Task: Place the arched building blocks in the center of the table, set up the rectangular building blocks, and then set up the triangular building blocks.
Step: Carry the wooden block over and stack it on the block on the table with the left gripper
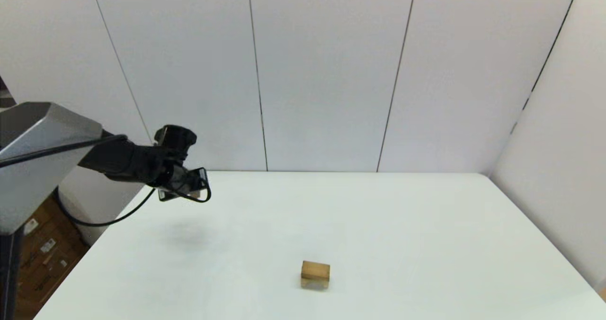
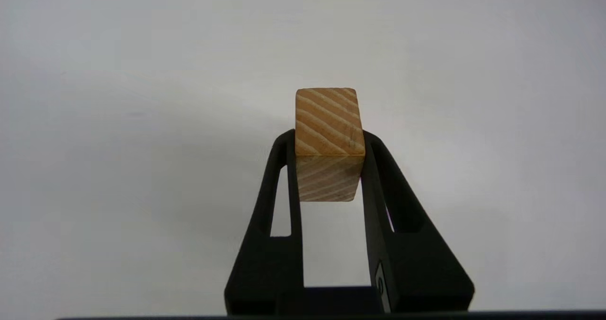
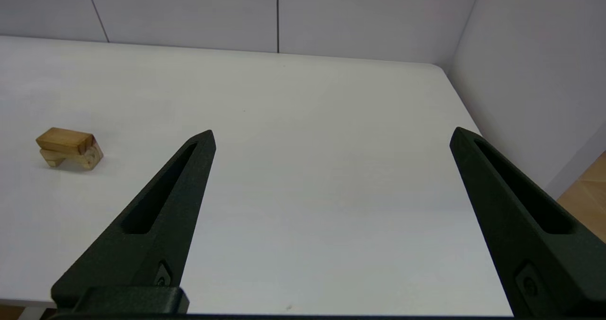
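Left gripper [image 2: 330,145] clamps triangular block [image 2: 330,121] above table [image 1: 378,225]; arch with bar on top [image 1: 315,275] well apart, toward the robot; right gripper [image 3: 331,135] wide.

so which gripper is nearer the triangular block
Left. The left gripper has its jaws clamped on the triangular block, above the left part of the table. The right gripper is open by the table's near edge, apart from the block.

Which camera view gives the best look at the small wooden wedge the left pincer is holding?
The left wrist view: the small tan triangular wooden wedge fills the middle, grain and ridge clear, clamped in the left pincer. In the head view the left pincer hides nearly all of it. The right wrist view does not show it.
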Robot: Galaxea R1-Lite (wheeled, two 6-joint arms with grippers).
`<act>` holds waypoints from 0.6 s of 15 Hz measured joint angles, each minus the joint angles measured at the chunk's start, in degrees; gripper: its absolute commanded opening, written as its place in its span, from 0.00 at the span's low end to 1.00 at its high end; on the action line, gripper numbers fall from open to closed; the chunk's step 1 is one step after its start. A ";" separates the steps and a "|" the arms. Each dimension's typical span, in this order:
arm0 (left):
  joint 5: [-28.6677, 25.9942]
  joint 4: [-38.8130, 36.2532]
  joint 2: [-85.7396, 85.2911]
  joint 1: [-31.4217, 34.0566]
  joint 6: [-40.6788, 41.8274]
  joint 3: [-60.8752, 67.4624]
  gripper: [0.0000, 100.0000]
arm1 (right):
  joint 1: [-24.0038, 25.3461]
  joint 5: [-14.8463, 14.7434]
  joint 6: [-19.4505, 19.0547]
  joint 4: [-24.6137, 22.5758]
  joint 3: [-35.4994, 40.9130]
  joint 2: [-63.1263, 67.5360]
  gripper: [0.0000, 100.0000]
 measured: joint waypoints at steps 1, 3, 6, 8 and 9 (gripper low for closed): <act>-2.04 3.01 -3.13 -3.04 2.76 -0.50 0.00 | 0.00 -0.02 -0.01 0.00 0.00 0.00 1.00; -6.12 9.55 -8.11 -9.98 10.03 -2.76 0.00 | 0.00 0.00 -0.01 0.01 0.00 0.00 1.00; -11.51 20.32 -11.80 -18.60 21.48 -7.22 0.00 | -0.01 0.00 -0.01 0.00 0.00 0.00 1.00; -16.20 25.92 -12.85 -22.11 30.04 -8.24 0.00 | 0.00 0.00 -0.01 -0.02 0.00 0.00 1.00; -18.49 28.20 -13.20 -22.74 34.39 -8.35 0.00 | 0.02 0.00 0.00 0.00 0.00 0.00 1.00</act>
